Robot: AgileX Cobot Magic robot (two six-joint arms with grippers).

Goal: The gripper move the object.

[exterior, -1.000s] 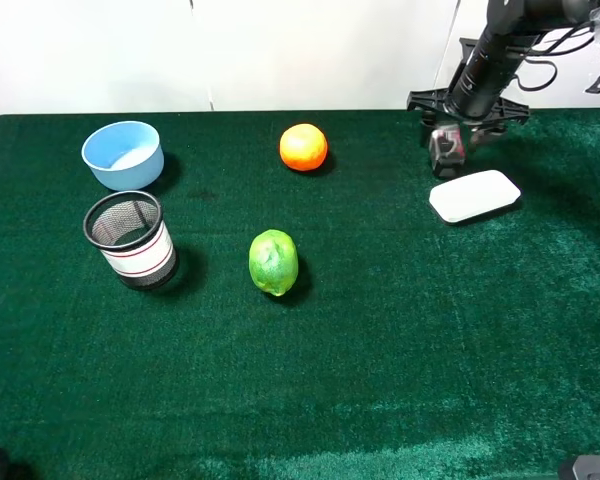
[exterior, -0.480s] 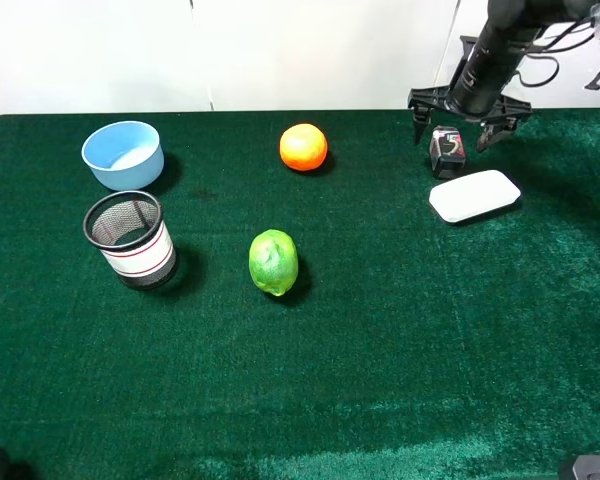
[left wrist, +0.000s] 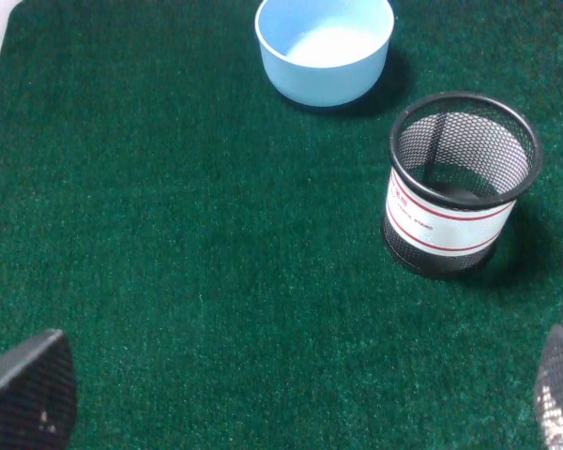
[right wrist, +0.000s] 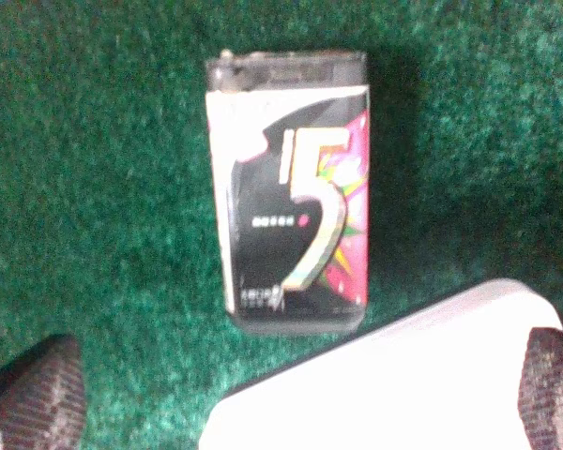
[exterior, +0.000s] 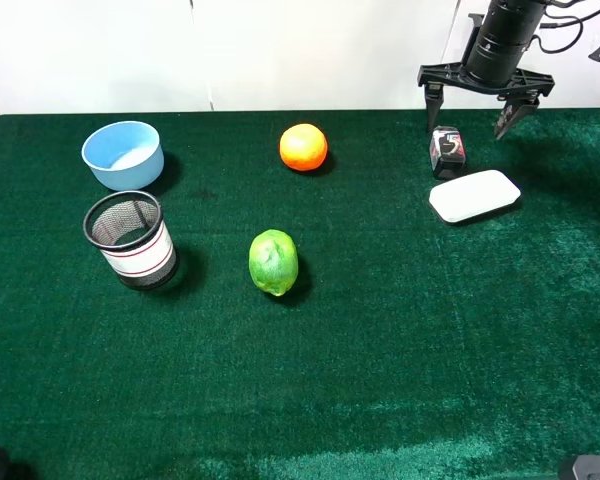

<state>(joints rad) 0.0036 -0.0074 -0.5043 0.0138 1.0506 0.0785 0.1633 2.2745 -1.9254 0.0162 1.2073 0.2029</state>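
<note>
Green cloth [exterior: 380,350] is what the box [exterior: 448,151] is laid on, flat, print up, just beside the white case [exterior: 474,195] (contact can't be told). Long axis runs front-to-back, print's top toward the rear wall. Right gripper [exterior: 470,112] is held above it, jaws spread wide, prob. to clear both sides; left gripper [left wrist: 291,394] jaws likewise spread.

Bowl [exterior: 120,173], mesh cup [exterior: 140,256], orange [exterior: 303,147], lime [exterior: 273,262], white case [exterior: 474,195]
</note>
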